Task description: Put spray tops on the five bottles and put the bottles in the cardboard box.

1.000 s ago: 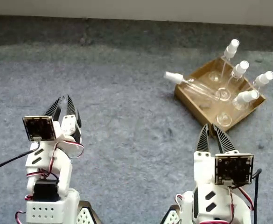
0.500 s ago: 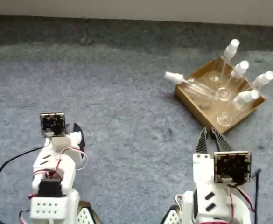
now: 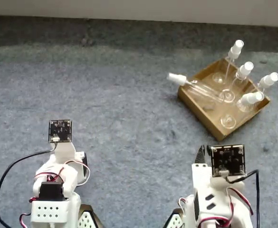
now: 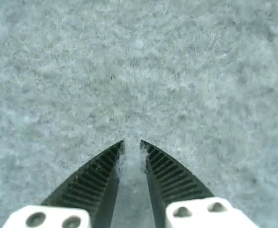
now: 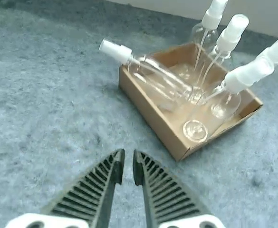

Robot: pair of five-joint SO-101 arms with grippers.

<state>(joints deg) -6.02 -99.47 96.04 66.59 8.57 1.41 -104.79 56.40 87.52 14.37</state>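
Observation:
The cardboard box (image 3: 196, 102) sits at the right rear of the grey carpet and holds five clear bottles, all with white spray tops. Three stand tilted near the far side (image 3: 236, 48) (image 3: 245, 70) (image 3: 270, 79), one leans at the near side (image 3: 251, 98), and one lies slanted with its top (image 3: 177, 78) over the box's left edge. My right gripper (image 5: 128, 154) is shut and empty, a short way in front of the box (image 5: 148, 111). My left gripper (image 4: 131, 143) is shut over bare carpet, holding nothing.
The left arm (image 3: 58, 175) is folded back at the front left, and the right arm (image 3: 222, 190) at the front right. Grey carpet (image 3: 119, 95) covers the table. A pale wall edge (image 3: 139, 9) runs along the back.
Both arms have drawn back toward their bases, and the left gripper now points down at the carpet. The box and bottles have not moved.

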